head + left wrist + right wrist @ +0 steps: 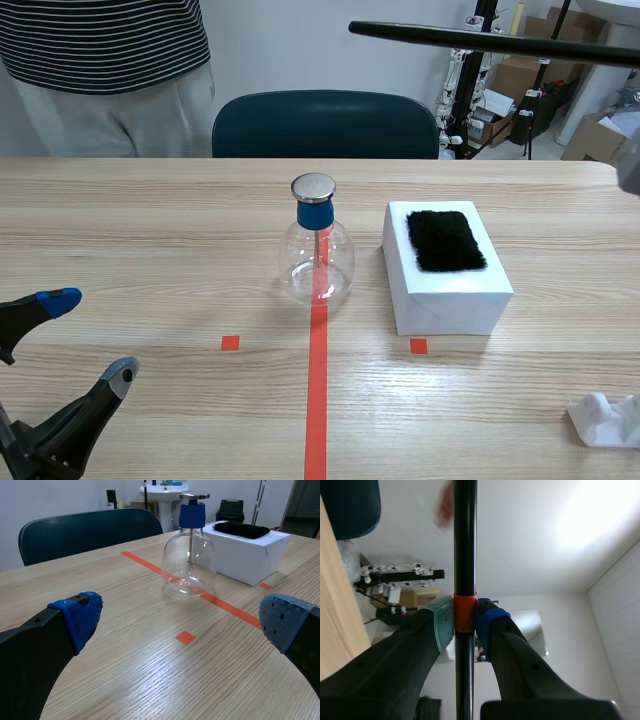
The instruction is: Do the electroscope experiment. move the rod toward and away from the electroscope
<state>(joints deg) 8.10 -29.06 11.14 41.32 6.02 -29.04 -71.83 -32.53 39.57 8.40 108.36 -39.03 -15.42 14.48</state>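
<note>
The electroscope [317,250], a clear glass flask with a blue neck and a round metal cap, stands on the table's middle, on the red tape line; it also shows ahead of my left gripper as the electroscope [190,555]. A long black rod [490,42] with an orange band [464,612] hangs level, high above the table at the right, its tip over the chair. My right gripper [465,620] is shut on the rod at the band. My left gripper [85,335] rests low at the near left, open and holding nothing.
A white box [447,270] with a black fur cloth [445,240] on top sits right of the flask. A rigid white holder stands at the near right. A dark chair [325,125] and a person in a striped top [100,70] are behind the table.
</note>
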